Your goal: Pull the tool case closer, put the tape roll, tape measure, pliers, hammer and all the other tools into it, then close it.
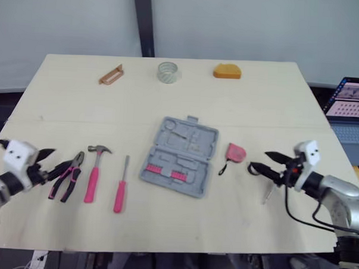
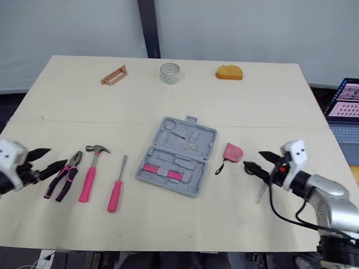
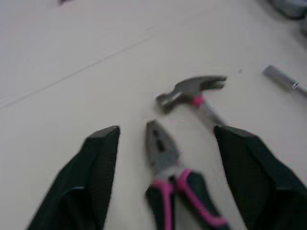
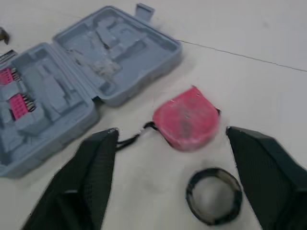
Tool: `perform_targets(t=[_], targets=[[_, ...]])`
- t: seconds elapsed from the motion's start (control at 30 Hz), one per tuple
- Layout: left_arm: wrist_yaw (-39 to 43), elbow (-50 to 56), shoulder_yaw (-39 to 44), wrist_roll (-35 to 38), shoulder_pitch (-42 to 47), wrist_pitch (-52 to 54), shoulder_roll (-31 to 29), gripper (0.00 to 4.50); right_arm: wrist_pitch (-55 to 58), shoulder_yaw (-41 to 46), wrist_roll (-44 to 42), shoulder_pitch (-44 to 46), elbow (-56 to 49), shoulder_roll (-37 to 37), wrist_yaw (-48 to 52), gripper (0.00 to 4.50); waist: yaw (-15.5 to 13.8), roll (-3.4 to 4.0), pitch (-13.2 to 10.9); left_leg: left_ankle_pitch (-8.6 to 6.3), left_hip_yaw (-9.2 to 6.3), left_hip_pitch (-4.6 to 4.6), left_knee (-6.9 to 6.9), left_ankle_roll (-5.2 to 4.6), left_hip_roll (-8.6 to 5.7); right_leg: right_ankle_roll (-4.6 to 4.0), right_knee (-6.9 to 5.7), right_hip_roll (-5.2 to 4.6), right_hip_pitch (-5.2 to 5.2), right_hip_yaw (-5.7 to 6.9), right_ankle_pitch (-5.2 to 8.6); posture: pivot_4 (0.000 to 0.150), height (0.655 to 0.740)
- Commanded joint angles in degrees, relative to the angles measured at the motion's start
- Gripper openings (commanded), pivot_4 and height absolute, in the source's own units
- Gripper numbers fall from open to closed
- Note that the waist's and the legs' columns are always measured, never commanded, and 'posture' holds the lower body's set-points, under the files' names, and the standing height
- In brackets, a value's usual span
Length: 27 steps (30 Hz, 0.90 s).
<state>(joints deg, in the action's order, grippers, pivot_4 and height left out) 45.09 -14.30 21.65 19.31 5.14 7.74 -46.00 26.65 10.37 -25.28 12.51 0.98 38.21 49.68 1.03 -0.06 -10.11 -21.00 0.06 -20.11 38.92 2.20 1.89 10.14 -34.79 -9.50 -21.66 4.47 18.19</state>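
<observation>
The grey tool case (image 1: pixel 180 156) lies open in the middle of the table, with pink bits in its near half. The pink tape measure (image 1: pixel 235 152) rests just right of it, and my right gripper (image 1: pixel 259 160) is open beside it, fingers pointing at it. A small black ring (image 4: pixel 213 195) lies below those fingers. On the left lie the pliers (image 1: pixel 67 175), the hammer (image 1: pixel 94 172) and a pink screwdriver (image 1: pixel 121 188). My left gripper (image 1: pixel 56 162) is open, its fingers above the table beside the pliers. The tape roll (image 1: pixel 168 72) stands at the far edge.
An orange object (image 1: pixel 227 71) and a brown bracket-like piece (image 1: pixel 110 74) lie along the table's far edge. A thin metal piece (image 1: pixel 267 194) lies under my right wrist. A laptop (image 1: pixel 352 106) stands off the table's right side.
</observation>
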Motion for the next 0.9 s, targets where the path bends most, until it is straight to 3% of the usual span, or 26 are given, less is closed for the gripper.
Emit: perform_targets(t=[0.03, 0.13, 0.17, 0.53, 0.9], targets=[[-0.4, 3.2, -4.8, -0.5, 5.4, 2.3, 2.2, 1.55, 1.1, -4.7, 2.8, 1.2, -4.2, -2.3, -3.6, 2.07, 0.0, 0.0, 0.0, 0.0, 0.0, 0.0, 0.02, 0.0, 0.0, 0.0, -0.02, 0.0, 0.0, 0.0, 0.0, 0.15, 0.74], [-0.5, 2.1, -8.5, -1.9, 10.1, 2.8, 4.6, 0.05, 1.4, -8.4, 5.8, 2.3, -4.7, -4.4, -5.9, 0.58, 0.0, 0.0, 0.0, 0.0, 0.0, -0.01, 0.12, 0.0, -0.01, 0.0, -0.09, 0.0, 0.0, 0.0, 0.0, 0.15, 0.74], [-0.3, 1.6, -10.0, -2.3, 11.6, 3.1, 5.5, 0.0, 1.6, -9.7, 6.9, 2.9, -4.4, -5.1, -7.0, 0.05, 0.0, 0.0, 0.0, 0.0, 0.01, -0.01, 0.11, 0.0, -0.01, 0.0, -0.1, 0.0, -0.01, 0.0, 0.0, 0.15, 0.74], [1.7, -6.8, -21.9, -8.6, 23.2, 2.6, 13.1, 0.0, 4.8, -15.4, 12.4, 7.2, -3.0, -10.1, -11.7, 0.05, 0.5, 0.0, 0.0, 0.0, 0.0, -0.04, 0.09, 0.0, -0.01, 0.0, -0.14, 0.0, -0.08, 0.06, 0.0, 0.15, 0.74], [0.0, -25.9, -23.7, -13.8, 32.7, -6.2, 17.8, 0.0, 6.1, -17.8, 15.3, 9.5, -1.0, -13.3, -13.7, 0.05, 0.6, -0.01, 0.0, 0.0, -0.01, -0.05, 0.09, 0.0, -0.02, 0.0, -0.14, 0.0, -0.09, 0.11, 0.0, 0.15, 0.74]])
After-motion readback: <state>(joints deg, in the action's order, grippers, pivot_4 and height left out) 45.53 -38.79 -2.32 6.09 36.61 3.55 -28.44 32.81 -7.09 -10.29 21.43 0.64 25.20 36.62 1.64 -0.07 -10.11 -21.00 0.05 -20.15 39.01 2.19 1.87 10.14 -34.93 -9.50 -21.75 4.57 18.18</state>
